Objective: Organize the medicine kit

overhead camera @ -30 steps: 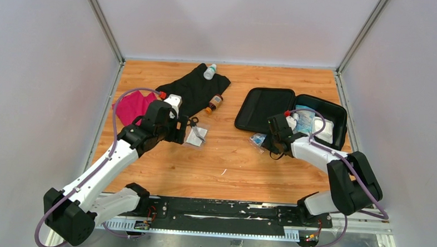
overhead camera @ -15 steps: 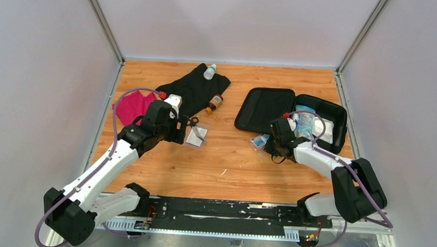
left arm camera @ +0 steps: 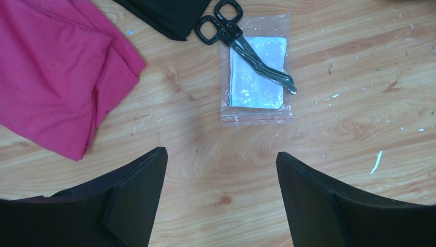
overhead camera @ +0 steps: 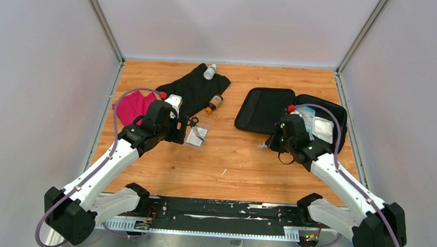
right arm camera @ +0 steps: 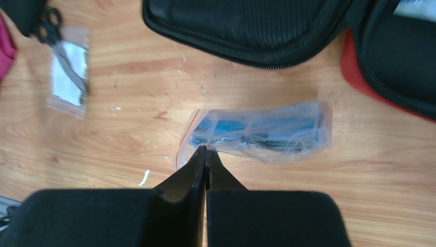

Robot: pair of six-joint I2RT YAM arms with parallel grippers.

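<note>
Medicine kit lies open; our right gripper is pinched on a plastic bag, our left gripper gapes wide near scissors.

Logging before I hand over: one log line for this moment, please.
left gripper: open, scissors ahead | right gripper: shut on blue-filled bag edge | medicine kit: open, blue-filled bag outside it
</note>
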